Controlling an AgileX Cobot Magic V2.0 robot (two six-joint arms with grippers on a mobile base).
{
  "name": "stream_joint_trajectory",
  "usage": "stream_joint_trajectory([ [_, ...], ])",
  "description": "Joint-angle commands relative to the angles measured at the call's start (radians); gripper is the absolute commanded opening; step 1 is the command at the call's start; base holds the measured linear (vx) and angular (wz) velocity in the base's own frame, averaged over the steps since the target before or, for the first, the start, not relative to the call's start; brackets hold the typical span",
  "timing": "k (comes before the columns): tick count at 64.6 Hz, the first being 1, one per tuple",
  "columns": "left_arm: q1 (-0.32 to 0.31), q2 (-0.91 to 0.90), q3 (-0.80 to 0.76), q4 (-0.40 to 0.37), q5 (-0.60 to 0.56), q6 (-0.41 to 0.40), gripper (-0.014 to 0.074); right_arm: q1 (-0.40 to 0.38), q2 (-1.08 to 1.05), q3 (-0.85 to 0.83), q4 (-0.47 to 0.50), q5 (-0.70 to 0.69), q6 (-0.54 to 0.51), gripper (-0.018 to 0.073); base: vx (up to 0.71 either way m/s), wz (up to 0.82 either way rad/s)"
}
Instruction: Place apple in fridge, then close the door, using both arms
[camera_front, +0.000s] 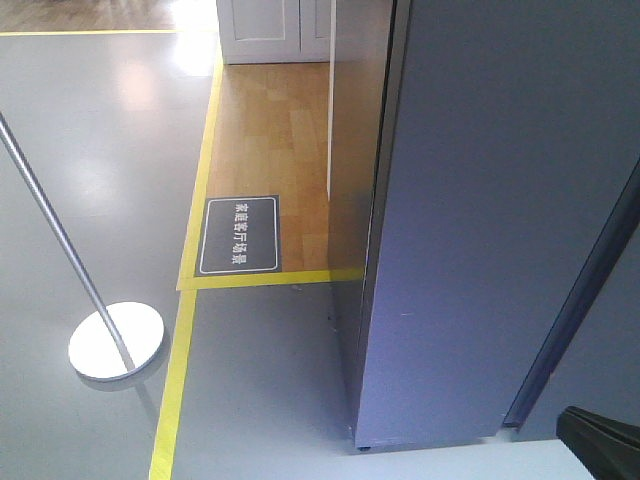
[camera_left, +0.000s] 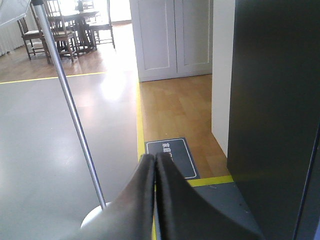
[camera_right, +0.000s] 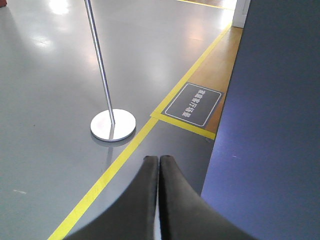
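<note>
A: What do we see of the tall dark grey fridge (camera_front: 480, 220)?

B: Only its outside. It fills the right side of the front view as flat dark grey panels, and it stands to the right of both grippers in the wrist views. We see none of its inside, so we cannot say what it holds. We cannot tell which panel is the door. The apple shows in no view.

A: Any writing?

B: A dark rectangular floor sign with a white border (camera_front: 239, 234) lies ahead of the grippers, on the wooden floor just inside the yellow floor tape (camera_front: 180, 370). It carries white Chinese characters, too blurred for us to read with confidence.

A: And the grippers?

B: The black left gripper (camera_left: 154, 158) points forward over the grey floor, its two fingers pressed together with nothing between them. The black right gripper (camera_right: 158, 160) looks the same: fingers together, empty, aimed slightly down at the floor.

A: What else is near?

B: A shiny metal pole on a round disc base (camera_right: 113, 124) stands ahead and left of the right gripper. White cabinet doors (camera_left: 172, 37) stand far ahead of the left gripper, with wooden chairs at a dining table (camera_left: 65, 25) far off to its left.
</note>
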Motion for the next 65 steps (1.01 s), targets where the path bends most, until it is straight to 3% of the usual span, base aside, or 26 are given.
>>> stream_joint_trajectory([
  [1, -0.006, -0.015, -0.017, -0.011, -0.068, 0.001, -0.0006, 0.000, 0.007, -0.025, 0.041, -0.031, 0.004, -0.0006, 0.00, 0.00],
  [9, -0.006, -0.015, -0.017, -0.011, -0.068, 0.001, -0.0006, 0.000, 0.002, -0.025, 0.047, -0.044, 0.043, -0.0006, 0.00, 0.00],
  [17, -0.006, -0.015, -0.017, -0.011, -0.068, 0.001, -0.0006, 0.000, -0.034, -0.025, -0.041, -0.076, 0.128, -0.0006, 0.00, 0.00],
  [28, -0.006, -0.015, -0.017, -0.011, -0.068, 0.001, -0.0006, 0.000, -0.091, -0.025, -0.216, -0.134, 0.408, -0.0006, 0.00, 0.00],
  [39, -0.006, -0.015, -0.017, -0.011, -0.068, 0.001, -0.0006, 0.000, -0.166, -0.015, -0.494, -0.214, 0.742, -0.0006, 0.00, 0.00],
  [49, -0.006, -0.015, -0.017, -0.011, -0.068, 0.001, -0.0006, 0.000, -0.234, 0.067, -0.662, -0.274, 1.004, -0.0006, 0.00, 0.00],
  [56, -0.006, -0.015, -0.017, -0.011, -0.068, 0.001, -0.0006, 0.000, -0.277, 0.131, -0.717, -0.307, 1.108, -0.0006, 0.00, 0.00],
  [65, -0.006, -0.015, -0.017, -0.011, -0.068, 0.001, -0.0006, 0.000, -0.320, 0.212, -0.765, -0.381, 1.144, -0.0006, 0.00, 0.00],
])
